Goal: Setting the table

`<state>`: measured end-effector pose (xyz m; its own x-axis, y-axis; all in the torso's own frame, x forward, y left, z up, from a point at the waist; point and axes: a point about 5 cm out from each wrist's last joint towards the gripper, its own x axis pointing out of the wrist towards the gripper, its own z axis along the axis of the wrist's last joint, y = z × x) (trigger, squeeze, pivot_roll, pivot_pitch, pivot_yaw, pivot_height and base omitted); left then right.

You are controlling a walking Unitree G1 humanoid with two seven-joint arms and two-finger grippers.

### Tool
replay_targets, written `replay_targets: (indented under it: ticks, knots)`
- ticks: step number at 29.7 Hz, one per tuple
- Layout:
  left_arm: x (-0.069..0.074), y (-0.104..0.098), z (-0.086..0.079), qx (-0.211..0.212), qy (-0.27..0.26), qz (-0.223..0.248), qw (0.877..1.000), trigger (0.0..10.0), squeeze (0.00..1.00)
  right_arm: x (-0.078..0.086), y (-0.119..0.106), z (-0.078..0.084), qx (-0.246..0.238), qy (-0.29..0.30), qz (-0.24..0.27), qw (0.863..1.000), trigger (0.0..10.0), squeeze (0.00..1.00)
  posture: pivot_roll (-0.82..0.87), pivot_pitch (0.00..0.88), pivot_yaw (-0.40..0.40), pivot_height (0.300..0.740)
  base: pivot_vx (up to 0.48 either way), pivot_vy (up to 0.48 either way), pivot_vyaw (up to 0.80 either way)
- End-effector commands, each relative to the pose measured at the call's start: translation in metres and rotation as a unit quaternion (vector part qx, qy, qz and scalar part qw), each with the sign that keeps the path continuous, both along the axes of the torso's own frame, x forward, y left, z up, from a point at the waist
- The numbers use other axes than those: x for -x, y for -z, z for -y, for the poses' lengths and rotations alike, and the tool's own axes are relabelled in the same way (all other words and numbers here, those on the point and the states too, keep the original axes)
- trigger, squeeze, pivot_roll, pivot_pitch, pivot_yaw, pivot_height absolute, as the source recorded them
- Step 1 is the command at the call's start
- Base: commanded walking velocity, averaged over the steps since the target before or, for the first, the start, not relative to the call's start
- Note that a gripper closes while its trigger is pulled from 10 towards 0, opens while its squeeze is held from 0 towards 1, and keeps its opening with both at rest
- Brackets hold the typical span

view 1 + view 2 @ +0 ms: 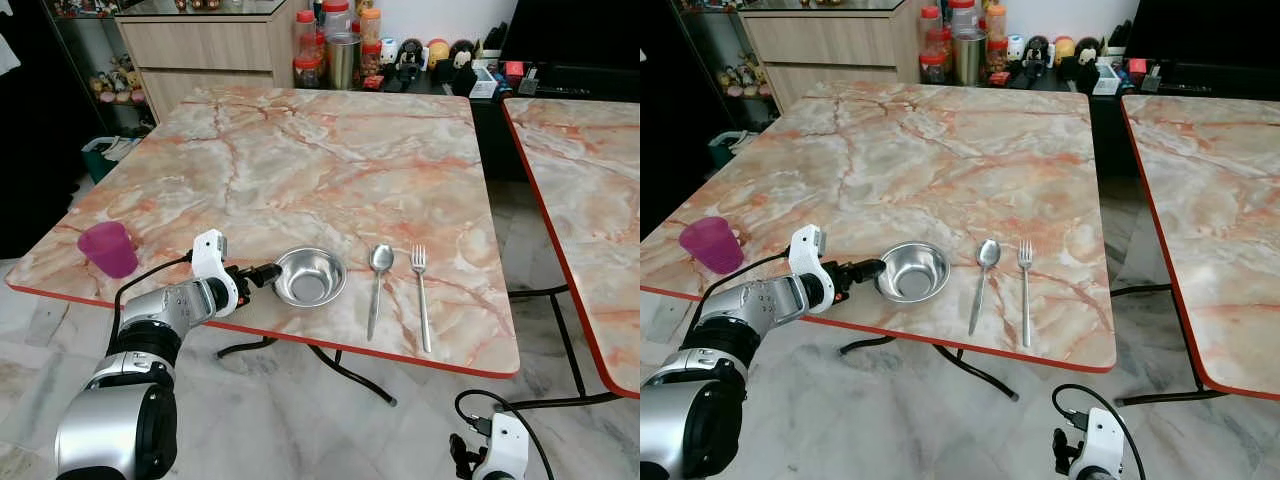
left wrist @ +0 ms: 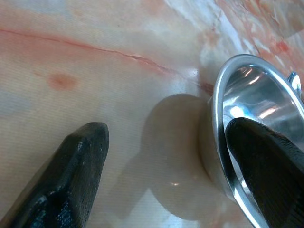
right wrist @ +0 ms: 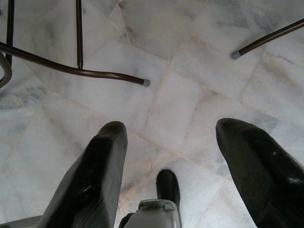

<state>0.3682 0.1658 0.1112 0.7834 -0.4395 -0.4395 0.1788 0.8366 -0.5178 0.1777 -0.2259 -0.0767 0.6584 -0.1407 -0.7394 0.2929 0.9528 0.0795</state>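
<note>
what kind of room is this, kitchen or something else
Probably a home dining area rather than a kitchen: a marble-pattern table set with a steel bowl, spoon and fork, plus a wooden sideboard with jars behind.

Pink-veined marble table [image 1: 330, 150], purple cup [image 1: 108, 248], silver bowl [image 1: 310, 276]

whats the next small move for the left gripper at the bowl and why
Probably draw the left gripper back from the steel bowl. Its fingers are open, one over the rim, and the bowl already sits flat beside the spoon and fork. The pink cup stands apart, likely next.
</note>
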Motion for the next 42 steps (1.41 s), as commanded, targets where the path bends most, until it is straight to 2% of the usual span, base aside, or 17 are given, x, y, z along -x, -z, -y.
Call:
replay_targets:
  ticks: [1,25,32,37,42]
  knots:
    - [-0.001,-0.005,0.0,-0.004,0.01,0.003,1.0,10.0,0.0,0.001,0.001,-0.003,-0.005,0.004,0.003,1.0,10.0,0.0,0.06,0.045,0.058,0.736,0.0,0.0,0.0]
    - [-0.005,-0.03,-0.001,-0.008,0.044,0.044,0.998,10.0,0.0,0.0,0.001,-0.004,-0.009,0.007,0.004,1.0,10.0,0.0,0.08,0.046,0.068,0.736,0.0,0.0,0.0]
    - [-0.005,-0.032,0.006,0.001,0.06,0.046,0.997,10.0,0.0,0.0,0.001,-0.005,-0.01,0.008,0.006,1.0,10.0,0.0,0.07,0.047,0.071,0.736,0.0,0.0,0.0]
    - [0.0,-0.036,0.02,0.01,0.101,0.055,0.993,10.0,0.0,0.0,0.001,-0.005,-0.009,0.009,0.006,1.0,10.0,0.0,0.08,0.046,0.069,0.736,0.0,0.0,0.0]
    - [0.001,-0.034,0.024,0.012,0.103,0.053,0.993,10.0,0.0,0.0,0.001,-0.005,-0.009,0.009,0.006,1.0,10.0,0.0,0.08,0.046,0.069,0.736,0.0,0.0,0.0]
